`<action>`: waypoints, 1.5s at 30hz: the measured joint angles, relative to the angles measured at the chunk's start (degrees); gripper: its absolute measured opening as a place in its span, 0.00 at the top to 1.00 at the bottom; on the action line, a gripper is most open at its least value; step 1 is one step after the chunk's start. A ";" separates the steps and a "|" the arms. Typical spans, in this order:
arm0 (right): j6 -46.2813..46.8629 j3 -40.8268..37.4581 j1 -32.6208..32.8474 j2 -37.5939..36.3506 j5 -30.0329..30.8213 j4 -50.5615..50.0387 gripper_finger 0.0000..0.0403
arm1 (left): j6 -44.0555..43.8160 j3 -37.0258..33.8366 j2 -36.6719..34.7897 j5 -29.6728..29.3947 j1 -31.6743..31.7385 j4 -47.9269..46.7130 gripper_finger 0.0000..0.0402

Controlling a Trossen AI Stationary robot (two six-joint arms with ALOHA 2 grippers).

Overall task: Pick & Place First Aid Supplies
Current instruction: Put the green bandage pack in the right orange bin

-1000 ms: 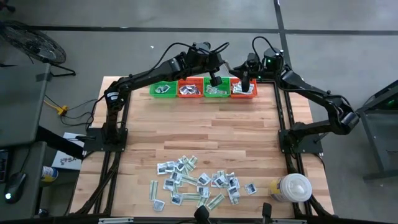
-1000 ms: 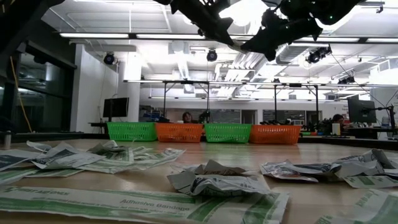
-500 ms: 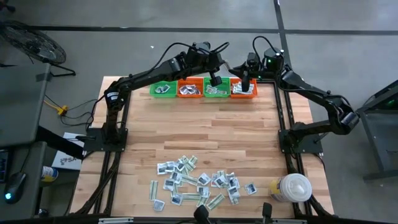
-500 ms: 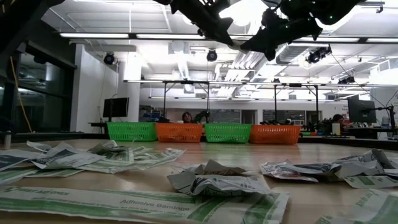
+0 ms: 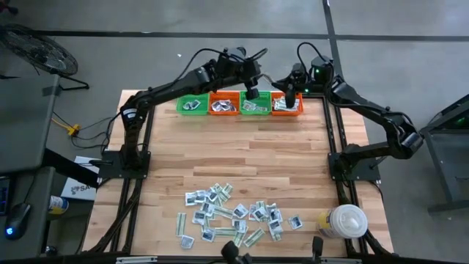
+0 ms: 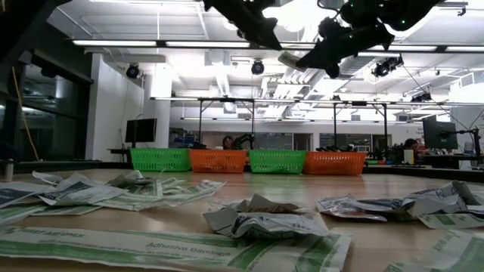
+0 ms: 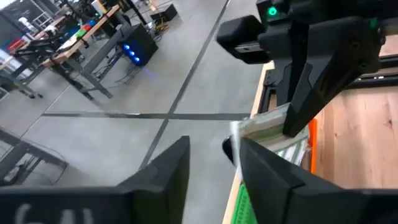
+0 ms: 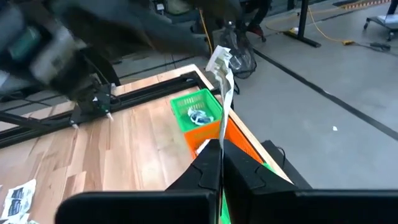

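Note:
The first aid supplies (image 5: 234, 216) lie in a loose heap of small packets near the table's front edge, large in the low view (image 6: 265, 219). My right gripper (image 5: 289, 97) hangs over the row of baskets at the far edge, shut on one narrow pale-green strip packet (image 8: 220, 93). My left gripper (image 7: 214, 162) is open just beside the strip's free end (image 6: 291, 60), above the second green basket (image 5: 255, 107). I cannot tell whether it touches the strip. My right gripper pinches one end of the strip (image 8: 221, 140) between its two fingers. The strip runs on past the fingertips along their line, seen edge-on. It is lifted clear above the baskets, and its free end (image 8: 219, 59) reaches toward my left gripper.
Along the far edge stand a green basket (image 5: 192, 105), an orange basket (image 5: 223, 105), the second green one and a second orange basket (image 5: 287, 107), all with packets in them. A big white round lidded container (image 5: 344, 221) sits at the front right corner. Bare wood lies between baskets and heap.
My left gripper has let go of the strip's end and drawn back a little, up and toward the table's left. The strip's end now shows free in the low view. My right gripper has kept its hold and its place.

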 joint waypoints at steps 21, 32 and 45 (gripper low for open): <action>-7.83 1.28 -0.98 0.00 9.52 -12.90 1.00 | 2.50 -3.73 -8.03 -4.08 0.07 -15.09 0.60; -15.19 12.07 -0.66 4.42 20.41 -32.02 1.00 | -1.96 -20.26 -9.72 9.00 1.90 2.06 0.60; -16.56 12.92 -1.09 9.95 21.76 -39.31 1.00 | -7.37 -46.77 -25.00 12.36 2.86 21.39 0.59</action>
